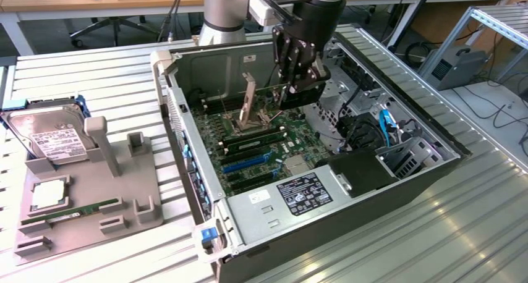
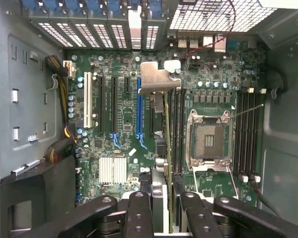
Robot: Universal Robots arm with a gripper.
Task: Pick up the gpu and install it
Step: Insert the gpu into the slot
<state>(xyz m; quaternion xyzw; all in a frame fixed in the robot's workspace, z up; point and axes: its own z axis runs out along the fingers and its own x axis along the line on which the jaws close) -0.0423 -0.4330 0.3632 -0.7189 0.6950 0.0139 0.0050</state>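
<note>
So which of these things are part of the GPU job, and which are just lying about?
In the job:
- gpu, held edge-on in the gripper
- motherboard in the open case

Lying about:
- hard drive
- RAM stick
- grey holder tray

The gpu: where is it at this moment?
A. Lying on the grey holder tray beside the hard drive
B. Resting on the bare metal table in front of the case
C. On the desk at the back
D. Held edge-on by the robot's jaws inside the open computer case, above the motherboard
D: the gpu, with its silver bracket, sits between the jaws of the gripper over the motherboard inside the computer case.
</note>
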